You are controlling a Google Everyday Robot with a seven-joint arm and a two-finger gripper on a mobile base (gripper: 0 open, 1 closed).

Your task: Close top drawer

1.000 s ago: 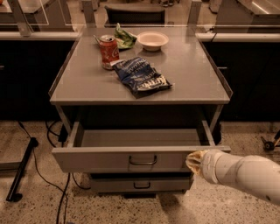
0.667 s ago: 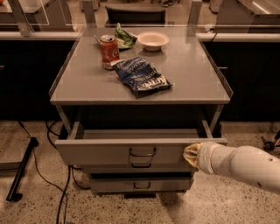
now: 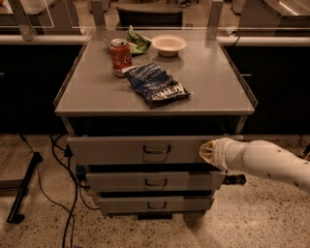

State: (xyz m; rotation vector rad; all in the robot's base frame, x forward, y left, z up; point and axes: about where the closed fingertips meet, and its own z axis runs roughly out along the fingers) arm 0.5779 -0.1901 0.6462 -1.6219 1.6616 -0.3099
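While my claw presses on the right end of the top drawer, its fingers are together. The drawer stood well out a second ago and now sits nearly shut. Above the drawer, on the surface, the can and chip bag lie unmoved.

A speckled floor carries black cables, with dark cabinets behind and perhaps glass panels above.
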